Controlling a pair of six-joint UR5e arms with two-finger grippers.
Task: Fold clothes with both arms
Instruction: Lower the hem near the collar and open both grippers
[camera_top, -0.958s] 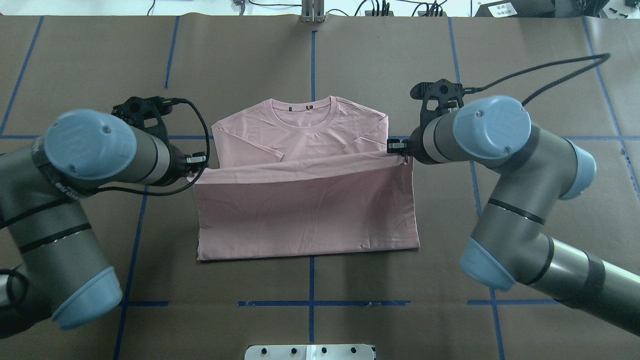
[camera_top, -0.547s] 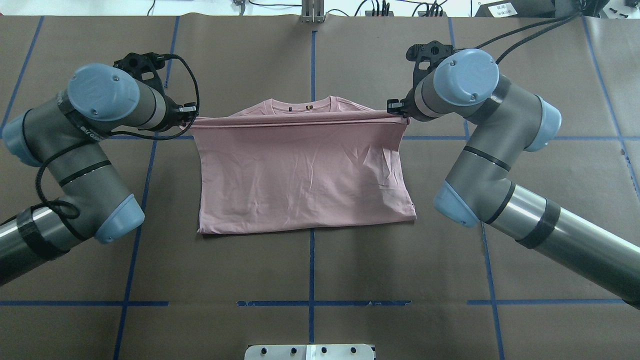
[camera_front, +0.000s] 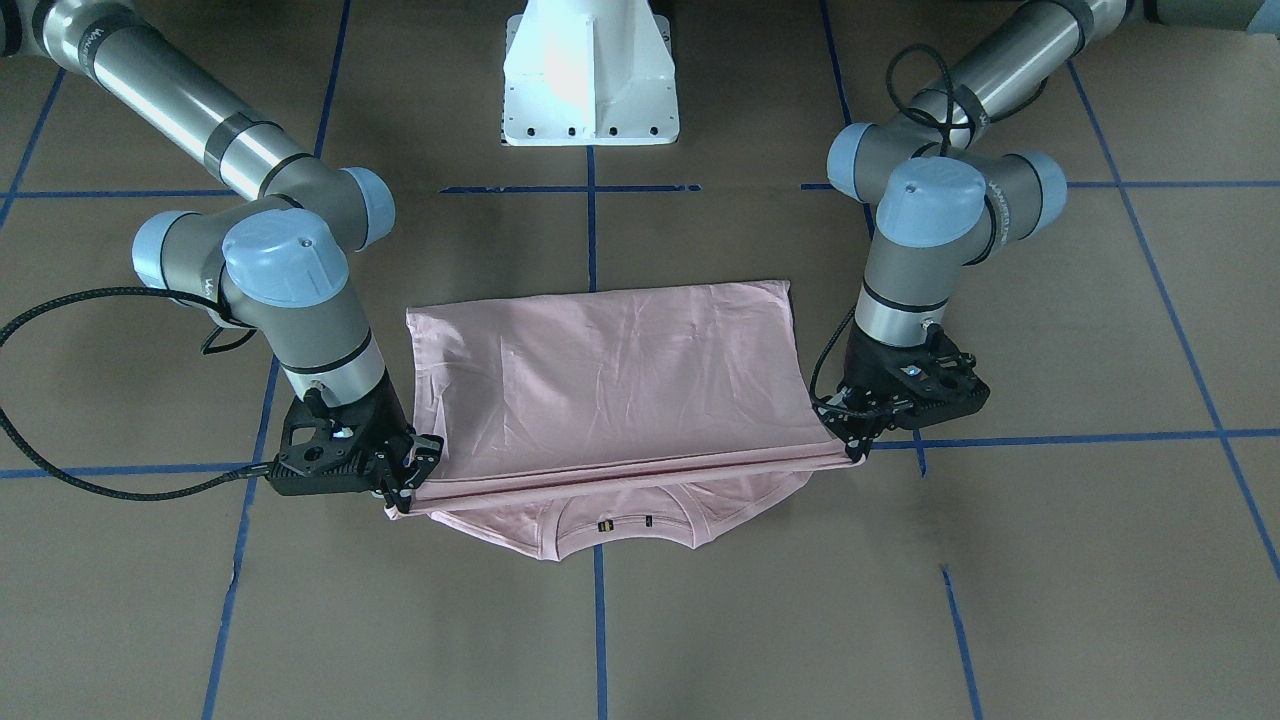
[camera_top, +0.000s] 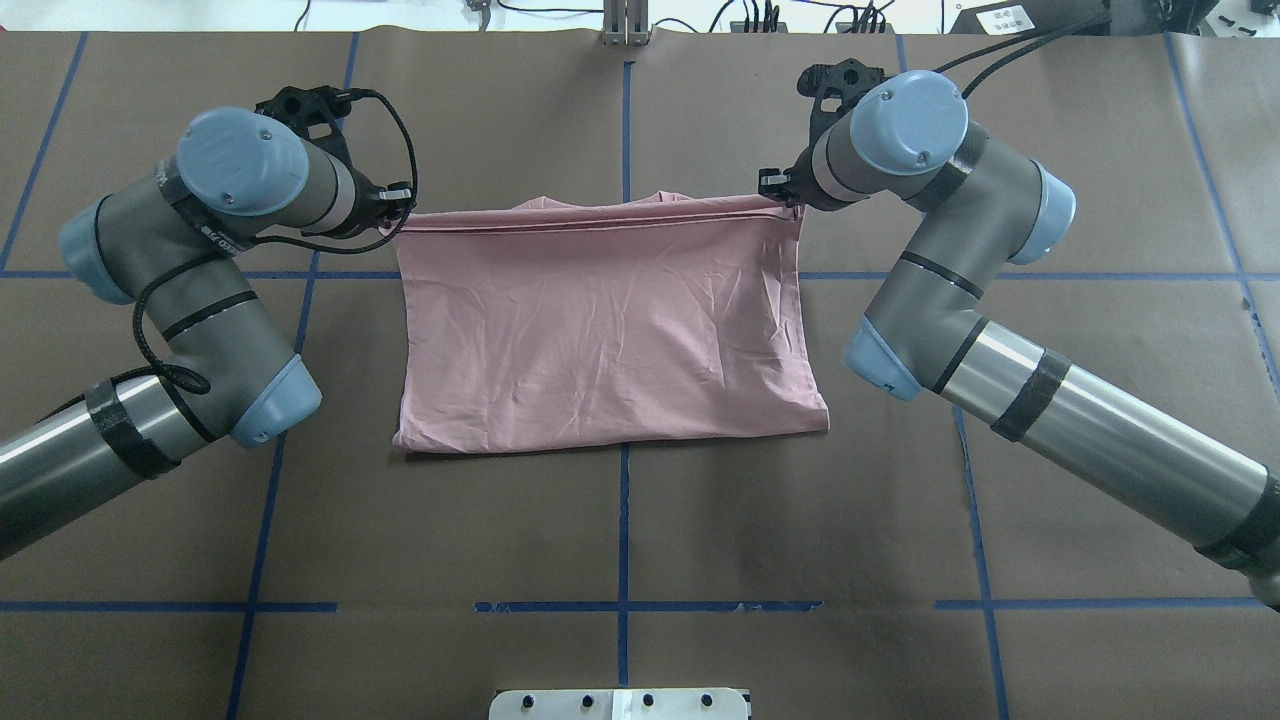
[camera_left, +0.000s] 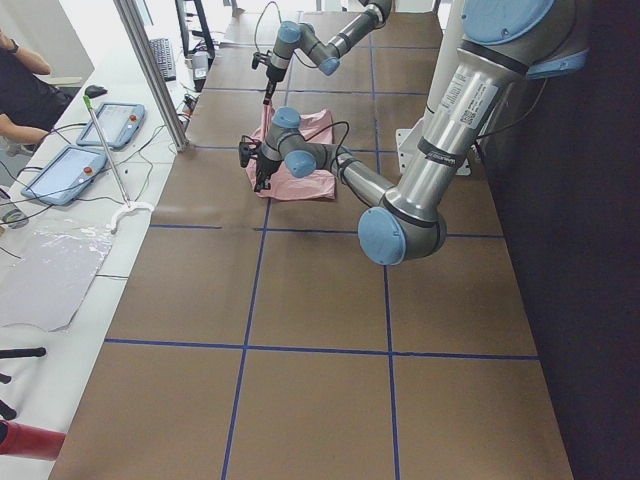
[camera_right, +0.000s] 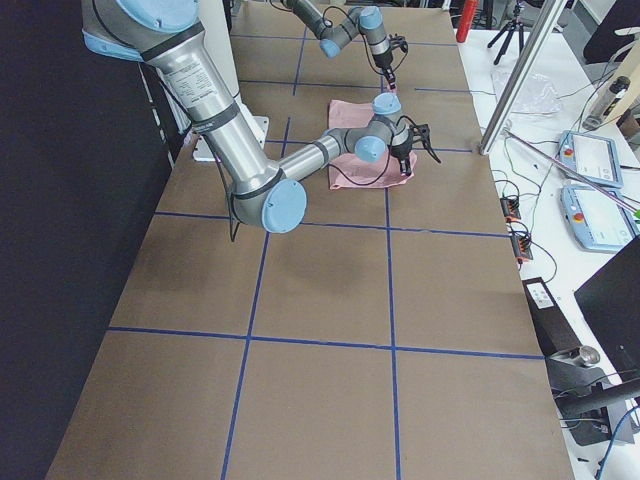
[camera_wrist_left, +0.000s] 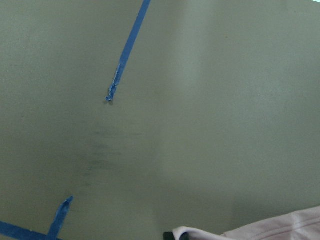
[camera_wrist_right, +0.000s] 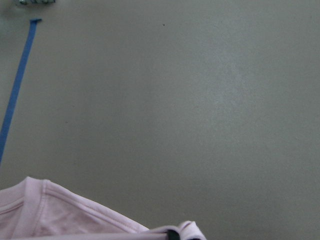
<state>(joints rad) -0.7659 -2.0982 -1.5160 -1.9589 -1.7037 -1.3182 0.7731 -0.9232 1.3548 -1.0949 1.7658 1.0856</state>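
A pale pink T-shirt (camera_top: 610, 320) lies in the middle of the brown desk (camera_top: 450, 540), doubled over on itself. We see the left fingers (camera_top: 397, 196) clamped on one end of its hem edge (camera_top: 600, 221). The right fingers (camera_top: 768, 184) are clamped on the other end, and the cloth is stretched straight between them. That held edge runs side to side across the desk, square to the robot. Each arm is at its own end, and neither is nearer. The collar (camera_front: 625, 522) lies just past the held edge, on the side away from the robot, with only a narrow strip showing. We judge the fold nearly closed. The coming move looks like a short carry outward and down, both ends together. The edge does not yet touch the layer beneath.
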